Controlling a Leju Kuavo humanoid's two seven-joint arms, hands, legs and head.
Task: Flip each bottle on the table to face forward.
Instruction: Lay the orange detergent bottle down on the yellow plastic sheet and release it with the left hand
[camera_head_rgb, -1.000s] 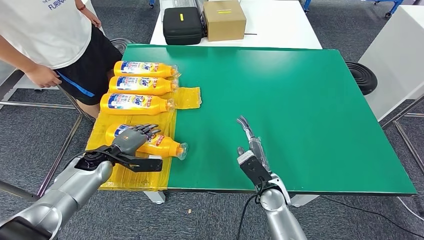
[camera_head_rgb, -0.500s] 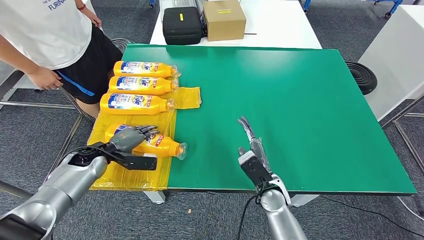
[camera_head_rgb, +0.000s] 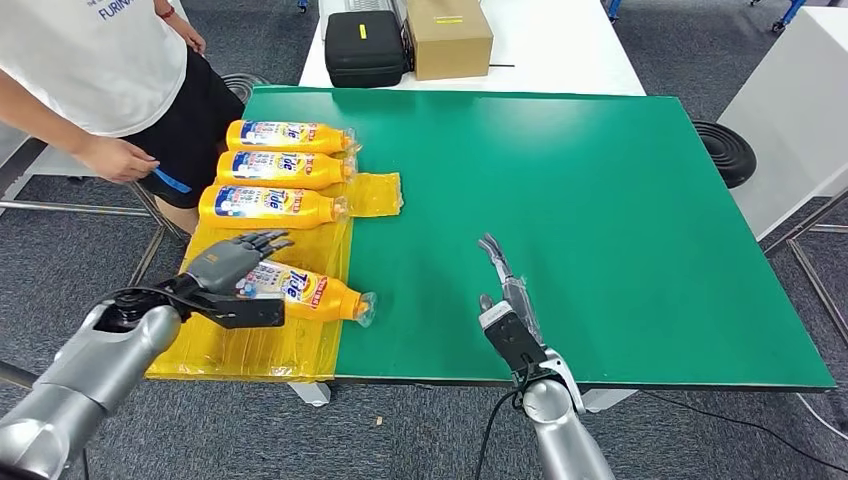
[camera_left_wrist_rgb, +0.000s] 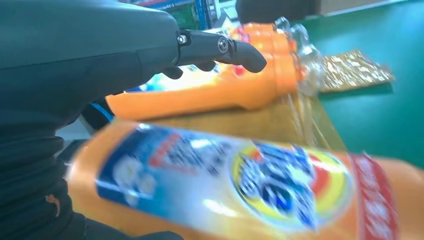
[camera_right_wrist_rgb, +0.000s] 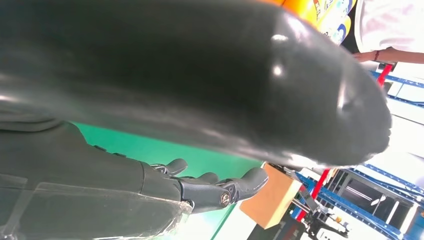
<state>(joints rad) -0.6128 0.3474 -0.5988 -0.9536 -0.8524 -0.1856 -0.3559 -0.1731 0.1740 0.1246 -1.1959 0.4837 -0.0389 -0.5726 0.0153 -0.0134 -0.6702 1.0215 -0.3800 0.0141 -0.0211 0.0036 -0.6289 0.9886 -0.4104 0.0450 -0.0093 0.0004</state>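
Several orange detergent bottles lie side by side on a yellow plastic sheet (camera_head_rgb: 255, 345) along the left edge of the green table (camera_head_rgb: 600, 220). The far three (camera_head_rgb: 285, 135), (camera_head_rgb: 280, 168), (camera_head_rgb: 265, 205) show their blue labels upward. The nearest bottle (camera_head_rgb: 312, 291) (camera_left_wrist_rgb: 250, 185) also lies label up, cap pointing right. My left hand (camera_head_rgb: 228, 264) (camera_left_wrist_rgb: 100, 55) hovers at that bottle's base end with its fingers (camera_left_wrist_rgb: 235, 47) spread, holding nothing. My right hand (camera_head_rgb: 505, 300) (camera_right_wrist_rgb: 150, 75) stands near the table's front edge, its fingers (camera_right_wrist_rgb: 220, 190) extended and empty.
A person (camera_head_rgb: 100, 60) stands at the table's far left corner, one hand near the bottles. A black case (camera_head_rgb: 365, 45) and a cardboard box (camera_head_rgb: 448, 35) sit on the white table behind. A crumpled yellow wrapper (camera_head_rgb: 375, 195) lies beside the third bottle.
My left hand has lifted off the nearest bottle and drawn back to the left, uncovering its label. The person's hand has swung toward the table. My right hand has not moved.
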